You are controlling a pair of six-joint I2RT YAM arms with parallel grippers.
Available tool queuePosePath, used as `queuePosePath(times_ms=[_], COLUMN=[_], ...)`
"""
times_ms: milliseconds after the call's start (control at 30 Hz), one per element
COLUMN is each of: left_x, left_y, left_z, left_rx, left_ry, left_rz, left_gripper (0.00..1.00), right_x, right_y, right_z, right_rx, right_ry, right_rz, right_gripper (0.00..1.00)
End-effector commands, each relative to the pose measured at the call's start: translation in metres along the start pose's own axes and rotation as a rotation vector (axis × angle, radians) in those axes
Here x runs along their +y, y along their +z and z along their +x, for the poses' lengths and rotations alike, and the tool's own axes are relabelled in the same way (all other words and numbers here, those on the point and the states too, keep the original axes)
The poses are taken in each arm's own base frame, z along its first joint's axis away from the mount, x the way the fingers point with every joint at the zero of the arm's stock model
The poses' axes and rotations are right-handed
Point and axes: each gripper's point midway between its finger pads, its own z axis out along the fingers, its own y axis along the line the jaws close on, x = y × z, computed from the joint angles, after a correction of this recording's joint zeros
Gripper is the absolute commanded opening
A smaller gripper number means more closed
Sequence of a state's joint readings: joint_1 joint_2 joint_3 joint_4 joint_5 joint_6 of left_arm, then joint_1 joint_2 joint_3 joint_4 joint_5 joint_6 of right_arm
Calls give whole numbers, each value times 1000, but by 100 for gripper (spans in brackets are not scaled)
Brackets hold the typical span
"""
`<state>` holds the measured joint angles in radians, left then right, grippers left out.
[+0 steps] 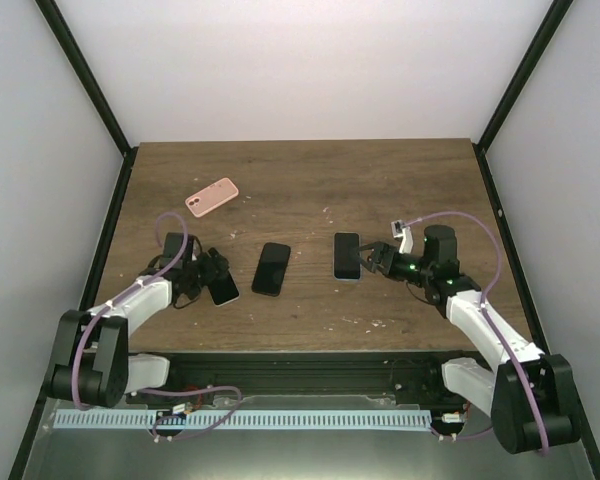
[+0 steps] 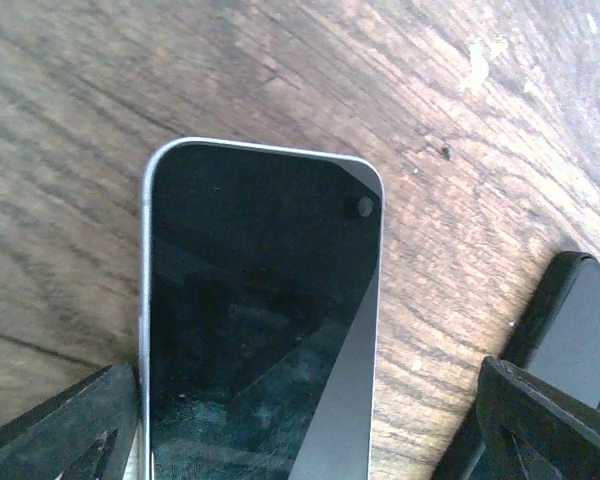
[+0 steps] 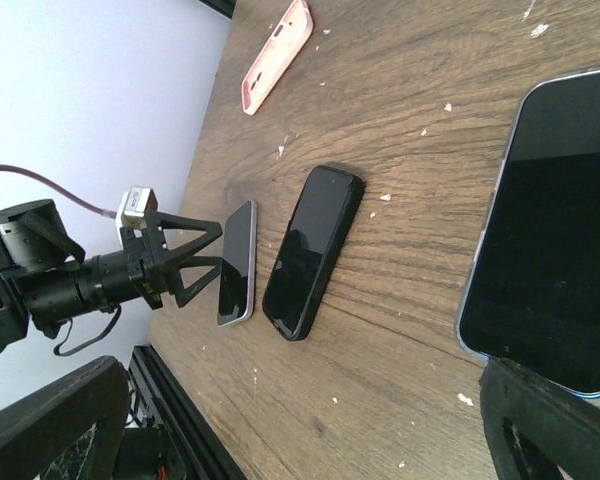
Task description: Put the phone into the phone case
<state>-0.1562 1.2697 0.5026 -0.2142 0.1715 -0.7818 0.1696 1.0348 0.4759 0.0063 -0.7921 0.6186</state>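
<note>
A pink phone case (image 1: 212, 197) lies at the back left of the table, also in the right wrist view (image 3: 277, 55). Three phones lie face up in a row. My left gripper (image 1: 212, 272) is open, low over the silver-edged phone (image 2: 260, 320); its left finger (image 2: 70, 430) is against the phone's edge and its right finger (image 2: 540, 420) stands apart from it. A black phone (image 1: 271, 268) lies in the middle. My right gripper (image 1: 373, 260) is open and empty, its fingers (image 3: 550, 420) well above the table by the right long side of a blue-edged phone (image 3: 555, 240).
The table's near edge has a black rail (image 1: 300, 365). Black frame posts (image 1: 85, 75) stand at the back corners. White crumbs are scattered on the wood (image 3: 465, 398).
</note>
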Motion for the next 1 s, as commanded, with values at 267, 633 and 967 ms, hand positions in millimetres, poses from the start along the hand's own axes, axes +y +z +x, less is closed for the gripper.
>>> queuePosePath(times_ms=[267, 633, 967], left_x=[-45, -86, -59], left_y=[12, -24, -6], left_z=[21, -51, -170], left_rx=[95, -90, -260], left_ry=[40, 180, 92], left_rz=[146, 155, -83], left_gripper=[91, 90, 58], right_x=[19, 24, 30], right_y=[1, 0, -5], right_z=[-6, -5, -10], right_rx=[-9, -3, -19], right_ry=[-36, -46, -61], right_rz=[-34, -46, -39], right_gripper=[96, 95, 93])
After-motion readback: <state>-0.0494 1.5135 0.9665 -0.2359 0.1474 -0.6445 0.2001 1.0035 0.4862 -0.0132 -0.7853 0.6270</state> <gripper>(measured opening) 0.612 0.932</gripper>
